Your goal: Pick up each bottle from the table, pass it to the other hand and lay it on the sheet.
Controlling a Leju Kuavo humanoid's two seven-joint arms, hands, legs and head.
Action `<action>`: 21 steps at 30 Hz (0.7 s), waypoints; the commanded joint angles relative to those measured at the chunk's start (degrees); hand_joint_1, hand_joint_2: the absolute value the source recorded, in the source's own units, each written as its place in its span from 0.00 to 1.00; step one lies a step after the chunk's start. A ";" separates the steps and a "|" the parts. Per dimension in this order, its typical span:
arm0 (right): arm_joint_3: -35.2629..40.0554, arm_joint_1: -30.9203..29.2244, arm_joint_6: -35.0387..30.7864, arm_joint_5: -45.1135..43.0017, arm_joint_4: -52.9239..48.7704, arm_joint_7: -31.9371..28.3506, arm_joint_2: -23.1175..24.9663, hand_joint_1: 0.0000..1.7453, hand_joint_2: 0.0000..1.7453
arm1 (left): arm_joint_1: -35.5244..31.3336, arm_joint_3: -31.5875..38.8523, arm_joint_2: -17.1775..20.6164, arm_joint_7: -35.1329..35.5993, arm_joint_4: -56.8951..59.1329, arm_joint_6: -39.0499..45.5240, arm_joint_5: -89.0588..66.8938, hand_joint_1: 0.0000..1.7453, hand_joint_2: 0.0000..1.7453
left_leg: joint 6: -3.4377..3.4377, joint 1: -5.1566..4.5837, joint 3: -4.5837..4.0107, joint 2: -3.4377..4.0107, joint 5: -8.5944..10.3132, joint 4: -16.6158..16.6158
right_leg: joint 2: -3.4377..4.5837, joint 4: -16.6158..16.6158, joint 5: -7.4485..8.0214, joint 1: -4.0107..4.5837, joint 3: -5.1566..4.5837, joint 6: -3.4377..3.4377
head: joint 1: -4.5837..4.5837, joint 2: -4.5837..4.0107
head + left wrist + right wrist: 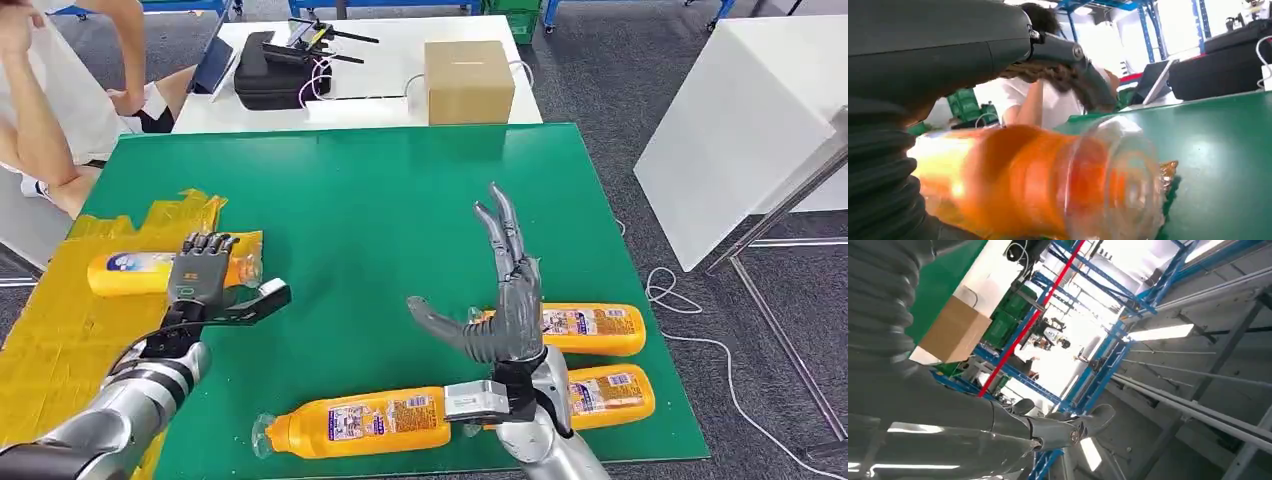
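Orange plastic bottle point(150, 272) lay lengthwise on the crinkled yellow sheet point(60, 340), under the left hand point(205, 285), whose grasp could not be judged; right hand point(500, 300) spread, holding nothing

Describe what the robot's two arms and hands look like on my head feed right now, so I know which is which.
Both arms are silver metal tubes entering from below. The left hand is dark grey to black with a thick thumb. The right hand is grey with long, slender segmented fingers and a silver wrist block. In the wrist views, a grey ribbed cover sits behind each hand.
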 commanded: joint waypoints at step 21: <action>-0.71 -0.62 3.89 -4.34 4.02 0.81 -0.58 0.00 1.00 | 5.73 15.29 -9.27 -19.35 -18.19 0.00 10.82 0.00 1.00 | -0.02 0.10 0.08 -0.20 -0.05 0.03 | -0.22 -0.09 -0.05 0.11 0.17 0.04 | -0.02 0.00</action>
